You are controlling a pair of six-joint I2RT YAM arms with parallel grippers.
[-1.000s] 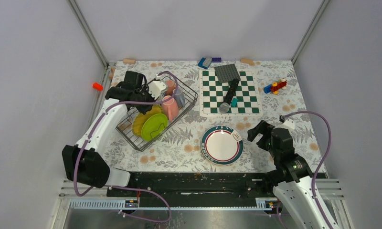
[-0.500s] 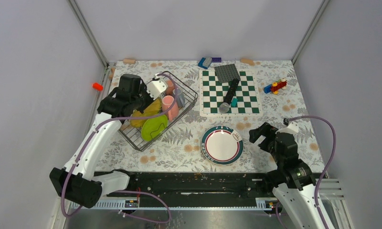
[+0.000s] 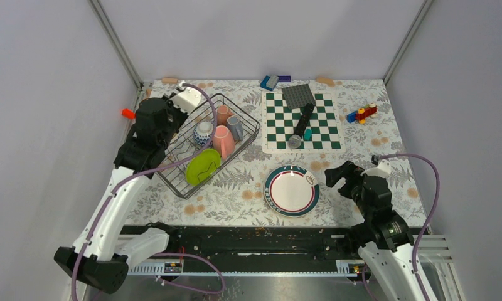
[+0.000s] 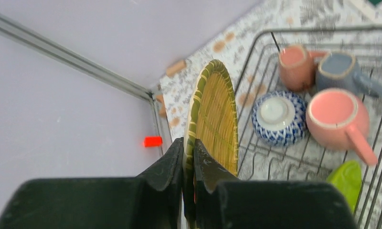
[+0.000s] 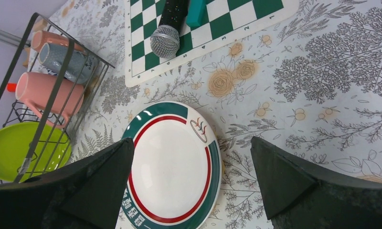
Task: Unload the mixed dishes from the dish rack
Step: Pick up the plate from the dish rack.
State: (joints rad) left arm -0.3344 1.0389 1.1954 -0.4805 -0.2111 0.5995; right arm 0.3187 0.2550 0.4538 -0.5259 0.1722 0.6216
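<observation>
My left gripper is shut on the rim of the yellow-orange woven-look plate and holds it on edge over the left end of the dark wire dish rack. In the top view the wrist hides that plate. In the rack are the blue patterned bowl, a large pink mug, a small pink mug, a grey mug and the lime-green plate. The white plate with green-red rim lies flat on the table. My right gripper is open and empty above it.
A green-white chessboard holds a black microphone and a grey baseplate. Toy blocks lie at the back right, more along the back edge. A red block sits outside the left rail. Grey walls surround the table.
My left gripper has moved up and to the back left with the yellow plate, drawing it out from among the dishes and uncovering the blue bowl. The right arm has barely moved.
</observation>
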